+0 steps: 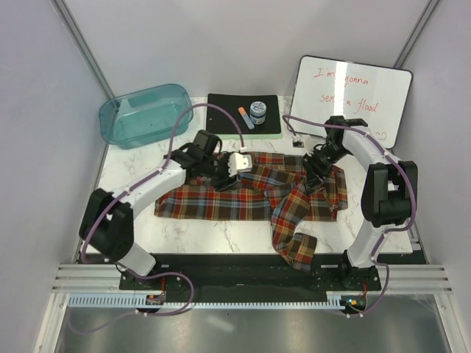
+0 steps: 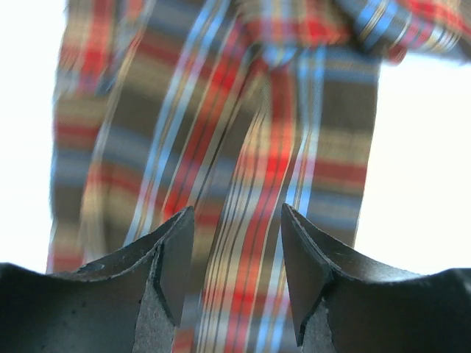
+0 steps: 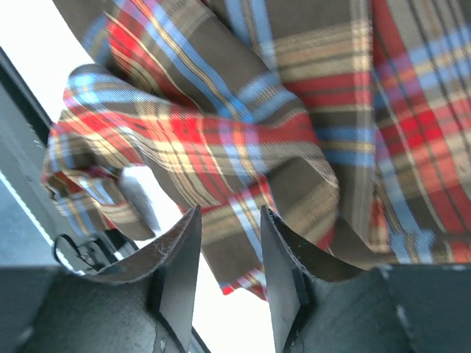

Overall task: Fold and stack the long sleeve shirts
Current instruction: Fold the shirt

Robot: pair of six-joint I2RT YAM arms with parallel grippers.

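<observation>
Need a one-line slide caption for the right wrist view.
Right claw open above rumpled plaid shirt.

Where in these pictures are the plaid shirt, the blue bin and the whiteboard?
plaid shirt (image 1: 221,202), overhead view, flat body of the cloth.
blue bin (image 1: 118,131), overhead view, its near wall.
whiteboard (image 1: 383,84), overhead view, bare white part.

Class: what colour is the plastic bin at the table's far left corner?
Translucent teal plastic bin, clearest in the top external view.

White marble-pattern table (image 1: 221,232), teal translucent plastic bin (image 1: 144,114) at back left, black mat (image 1: 224,110) on green pad holding marker (image 1: 245,117) and small jar (image 1: 257,110), whiteboard (image 1: 353,99) with red handwriting at back right.
</observation>
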